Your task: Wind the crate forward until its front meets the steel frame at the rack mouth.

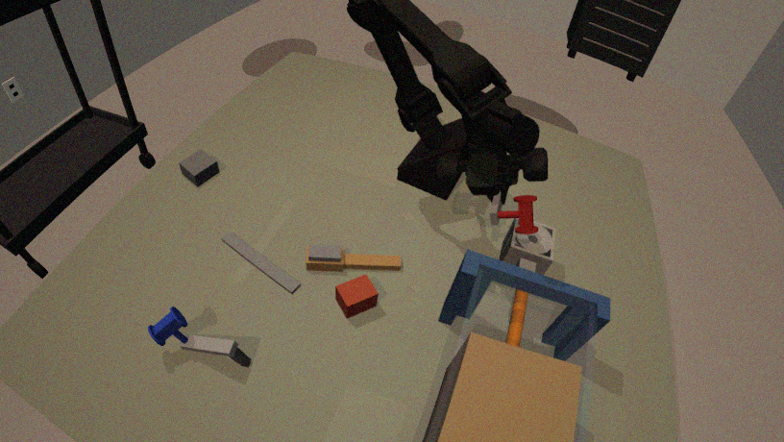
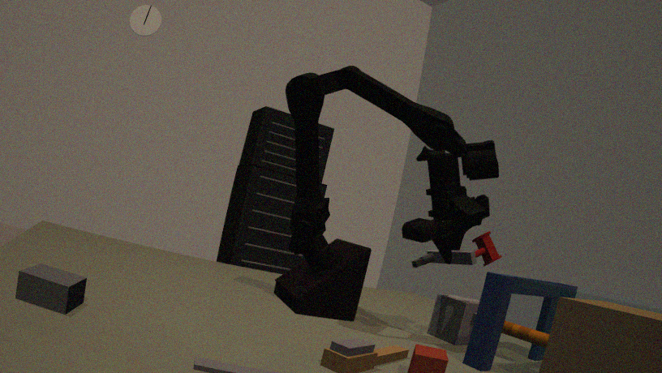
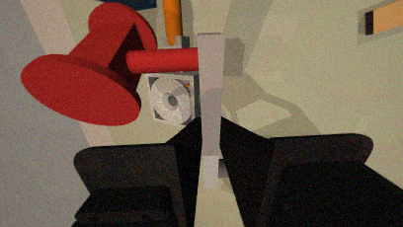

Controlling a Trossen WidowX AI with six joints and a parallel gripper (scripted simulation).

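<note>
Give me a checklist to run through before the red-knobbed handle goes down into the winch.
1. Hand shut on the grey bar of the red-knobbed winch handle: ok.
2. Round hole on top of the grey winch block unobstructed: ok.
3. Handle held above the winch, not yet inserted: ok.
4. Square key lined up over the hole: cannot tell.
5. Tan crate sitting flat behind the blue steel frame: ok.
6. Orange strap running from crate towards winch: ok.
</note>
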